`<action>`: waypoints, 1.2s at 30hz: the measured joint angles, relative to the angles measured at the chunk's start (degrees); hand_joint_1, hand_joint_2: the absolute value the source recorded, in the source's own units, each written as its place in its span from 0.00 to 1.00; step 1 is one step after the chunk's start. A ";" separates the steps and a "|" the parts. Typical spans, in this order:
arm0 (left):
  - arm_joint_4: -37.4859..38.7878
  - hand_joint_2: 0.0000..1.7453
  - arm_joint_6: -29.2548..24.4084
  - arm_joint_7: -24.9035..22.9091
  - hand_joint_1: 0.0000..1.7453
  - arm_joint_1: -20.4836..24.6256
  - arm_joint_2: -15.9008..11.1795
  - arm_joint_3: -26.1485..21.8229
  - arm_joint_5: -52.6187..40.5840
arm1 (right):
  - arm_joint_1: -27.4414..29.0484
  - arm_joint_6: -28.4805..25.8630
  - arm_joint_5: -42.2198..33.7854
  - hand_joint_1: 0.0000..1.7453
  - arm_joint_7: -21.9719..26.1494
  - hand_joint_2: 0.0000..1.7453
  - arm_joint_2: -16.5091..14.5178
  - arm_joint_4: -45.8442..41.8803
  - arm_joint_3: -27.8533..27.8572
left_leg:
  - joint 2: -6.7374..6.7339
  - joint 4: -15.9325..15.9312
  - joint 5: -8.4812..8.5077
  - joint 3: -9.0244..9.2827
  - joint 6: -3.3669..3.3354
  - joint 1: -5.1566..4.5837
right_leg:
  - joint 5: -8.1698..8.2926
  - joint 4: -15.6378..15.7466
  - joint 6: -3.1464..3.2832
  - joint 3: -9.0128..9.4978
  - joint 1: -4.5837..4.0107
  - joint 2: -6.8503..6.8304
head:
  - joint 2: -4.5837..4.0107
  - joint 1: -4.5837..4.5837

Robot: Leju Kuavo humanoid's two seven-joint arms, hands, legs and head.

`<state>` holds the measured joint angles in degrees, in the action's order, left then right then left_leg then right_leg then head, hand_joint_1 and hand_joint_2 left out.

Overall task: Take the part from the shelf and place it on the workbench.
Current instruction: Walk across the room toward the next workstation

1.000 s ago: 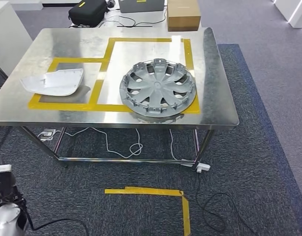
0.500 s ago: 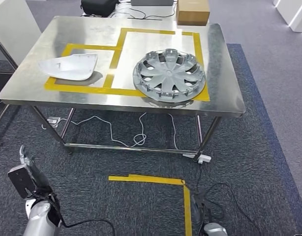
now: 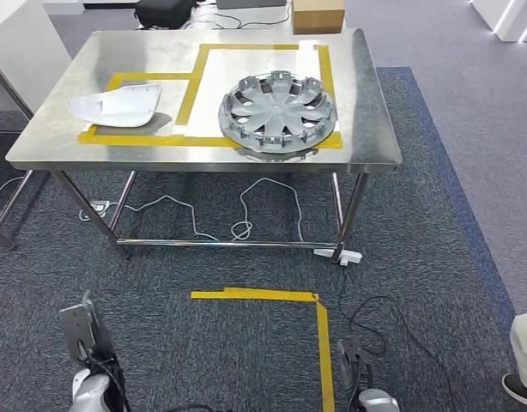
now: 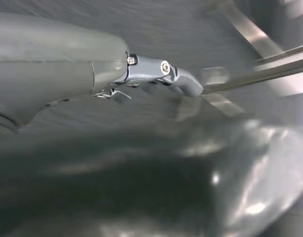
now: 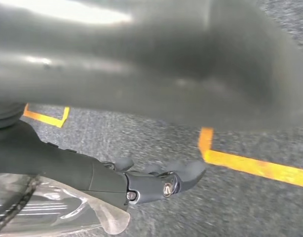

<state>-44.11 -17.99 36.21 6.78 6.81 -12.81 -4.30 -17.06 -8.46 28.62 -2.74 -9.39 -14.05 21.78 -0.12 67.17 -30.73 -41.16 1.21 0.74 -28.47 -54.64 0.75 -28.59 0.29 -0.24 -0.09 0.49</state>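
Head view gives you a steel workbench (image 3: 371, 112) on grey carpet (image 3: 436, 249), cables (image 3: 245, 227) looped under it. Your grey spoked wheel cover (image 3: 277, 113) lies flat inside the yellow tape outline (image 3: 183, 137); a pale curved panel (image 3: 117, 105) sits well apart in the smaller outline. Left hand (image 4: 161, 79) and right hand (image 5: 161, 180) hang low, fingers extended, holding nothing. A shoe (image 3: 521, 388) shows beside you.

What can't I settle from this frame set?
- Left hand: left wrist view is motion-blurred, so the background is unclear.
- Person's shoe: cut by the head view's edge.
- Cardboard box: cropped at the top.
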 joint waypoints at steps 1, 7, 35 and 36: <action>3.81 0.00 -0.09 -0.79 0.00 0.07 -0.47 -0.14 -0.63 | 0.20 -0.01 -0.02 0.00 0.13 0.00 0.02 0.00 0.01 | 0.00 3.71 -1.46 -0.27 0.11 0.02 | 0.76 -0.19 0.07 -0.96 -0.08 0.01 | 0.00 0.04; 19.06 0.00 0.24 -9.83 0.00 0.22 -2.33 -0.47 -3.39 | 0.00 -0.15 -0.66 0.00 -0.70 0.00 0.19 -0.07 0.01 | 0.01 -5.47 1.47 11.57 -0.91 -0.26 | 3.85 -2.78 -0.81 -7.19 -0.40 -0.13 | 0.00 0.00; 31.14 0.00 1.90 -33.15 0.00 -2.58 -1.55 12.54 -22.60 | 2.50 1.95 -2.98 0.00 -3.10 0.00 1.89 -0.24 0.73 | -0.32 0.57 3.04 4.09 -0.05 -0.23 | -2.41 -0.64 -0.16 2.22 0.11 -3.66 | 0.00 0.27; 31.15 0.00 1.90 -33.16 0.00 -2.58 -1.54 12.65 -22.65 | 2.50 1.95 -2.98 0.00 -3.09 0.00 1.90 -0.24 0.73 | -1.27 -3.16 4.09 6.49 -0.49 -0.44 | -2.44 -0.76 -0.31 2.06 -0.01 -4.23 | 0.00 0.27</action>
<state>-12.96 -16.09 3.05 4.20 5.27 -0.16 -26.95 -14.56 -6.51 25.64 -5.83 -7.50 -14.29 22.51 -1.40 64.01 -26.64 -34.67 0.72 0.29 -30.91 -55.40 0.45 -26.54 0.28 -4.47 -0.09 0.76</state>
